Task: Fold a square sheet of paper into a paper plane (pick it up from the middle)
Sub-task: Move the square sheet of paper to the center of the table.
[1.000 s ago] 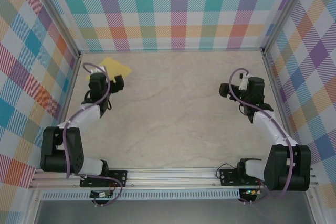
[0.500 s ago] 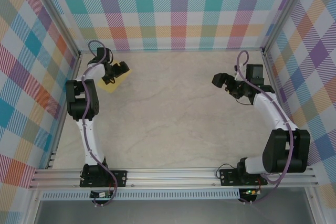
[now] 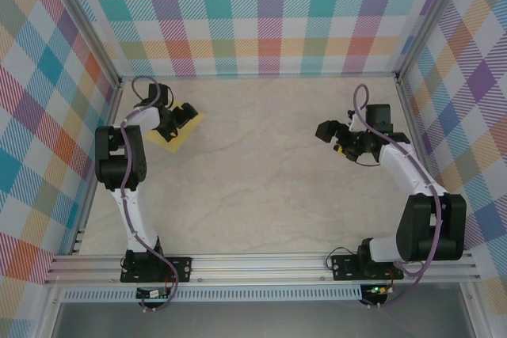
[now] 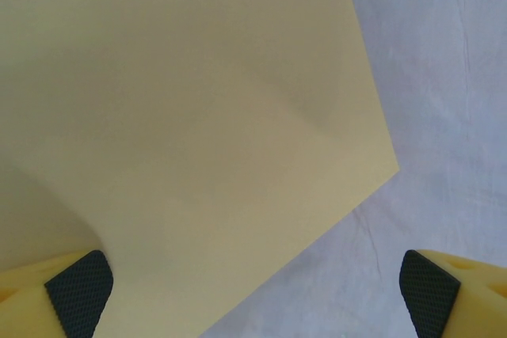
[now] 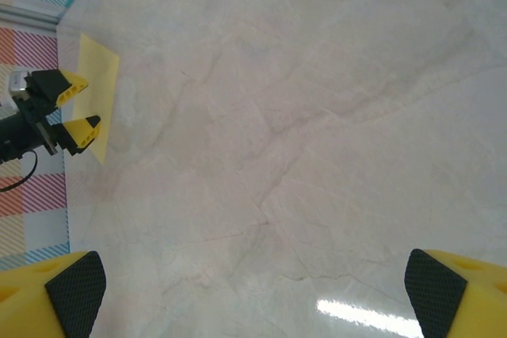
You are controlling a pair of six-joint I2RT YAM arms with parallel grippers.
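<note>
The square sheet of paper (image 3: 173,143) lies near the table's (image 3: 253,187) far left corner. We see the left gripper (image 3: 184,119) wide open over it, the right gripper (image 3: 331,140) open near the right edge.

We observed a pale, marble-patterned tabletop (image 3: 261,172) with faint grey veins, enclosed on three sides by walls (image 3: 261,13) in a pastel check pattern. A silver aluminium rail (image 3: 261,263) ran along its near edge, and slanted metal posts (image 3: 84,20) marked the rear corners.
</note>
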